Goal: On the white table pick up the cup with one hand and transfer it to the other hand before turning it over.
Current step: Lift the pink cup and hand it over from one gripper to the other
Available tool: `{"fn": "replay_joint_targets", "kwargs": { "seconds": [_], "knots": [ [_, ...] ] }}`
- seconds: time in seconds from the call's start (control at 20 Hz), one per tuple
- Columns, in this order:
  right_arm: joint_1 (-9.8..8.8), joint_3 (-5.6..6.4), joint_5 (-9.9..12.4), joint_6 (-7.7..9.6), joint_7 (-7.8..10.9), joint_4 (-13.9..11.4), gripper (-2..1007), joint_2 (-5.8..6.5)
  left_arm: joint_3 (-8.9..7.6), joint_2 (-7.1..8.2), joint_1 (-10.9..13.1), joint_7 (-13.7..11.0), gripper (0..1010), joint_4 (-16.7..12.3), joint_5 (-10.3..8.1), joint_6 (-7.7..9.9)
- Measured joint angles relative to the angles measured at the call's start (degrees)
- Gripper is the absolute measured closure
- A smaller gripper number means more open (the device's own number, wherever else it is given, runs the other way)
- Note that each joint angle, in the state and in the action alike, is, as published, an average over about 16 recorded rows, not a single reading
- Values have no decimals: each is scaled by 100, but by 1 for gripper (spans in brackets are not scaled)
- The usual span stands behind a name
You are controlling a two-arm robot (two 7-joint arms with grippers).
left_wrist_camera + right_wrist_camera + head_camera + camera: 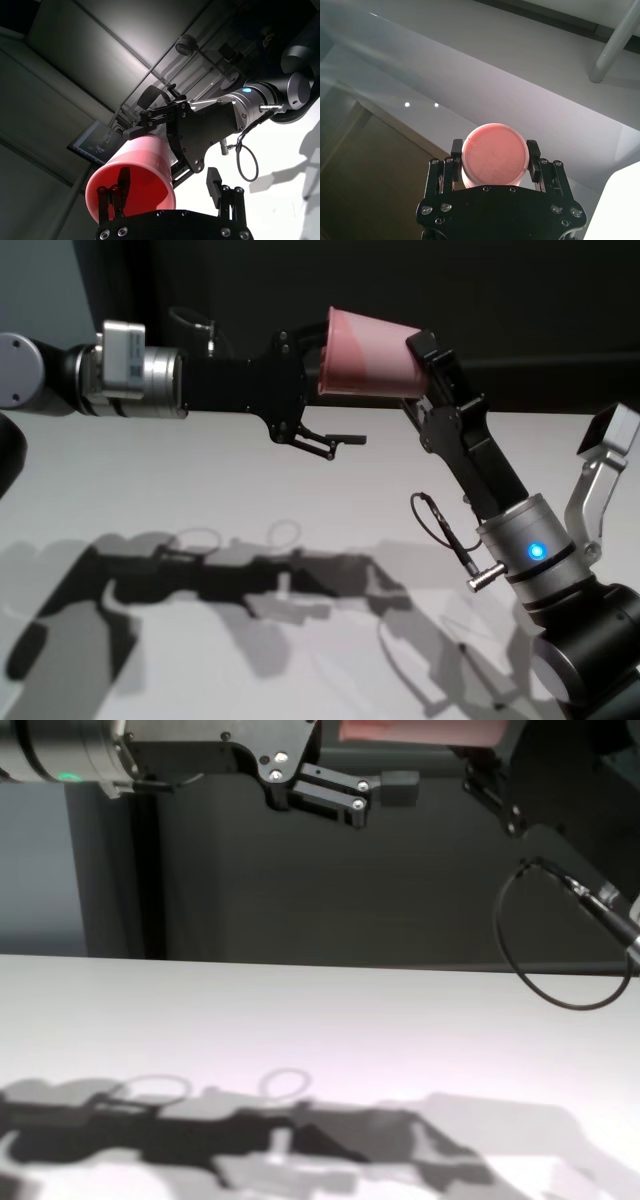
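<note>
Now, cup: the salmon-pink cup is held up in the air, well above the white bench, lying on its side with the wide mouth toward the robot's left and the flat base toward its right.
Right end effector: the right end effector is clenched on the cup near its narrow end; in the right wrist view its two fingers press on opposite sides of the round base.
Left end effector: the left end effector reaches in from the left at the cup's mouth, released, with its jaws spread wide; in the left wrist view one finger sits inside the open mouth of the cup and the other stands outside the rim, apart from the wall.
Left lower finger: in the head view it juts out below the cup, not touching it.
Bench: plain white, carrying only the dark shadows of both arms.
Cable: a thin black looped cable hangs beside the right wrist.
Chest view: only the cup's lower edge shows at the top, between the two end effectors.
</note>
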Motion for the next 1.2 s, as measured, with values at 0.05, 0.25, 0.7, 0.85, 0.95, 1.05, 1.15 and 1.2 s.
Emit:
{"fn": "replay_joint_targets", "kwargs": {
  "seconds": [0.05,0.25,0.7,0.85,0.95,1.05,1.15,1.2],
  "knots": [
    [0,0,0,0,0,0,268,0,-2,6,8,4,12,-10,-3,4],
    [0,0,0,0,0,0,268,0,-20,52,61,24,9,-84,-24,36],
    [0,0,0,0,0,0,268,0,-113,264,280,58,9,-386,-153,174],
    [0,0,0,0,0,0,268,0,-160,367,368,77,9,-518,-200,242],
    [0,0,0,0,0,0,268,0,-196,444,433,104,9,-612,-227,293],
    [0,0,0,0,0,0,268,0,-237,527,504,148,9,-712,-249,347],
    [0,0,0,0,0,0,268,0,-282,613,581,212,9,-815,-258,405],
    [0,0,0,0,0,0,268,0,-309,659,626,257,9,-871,-257,435]
  ]
}}
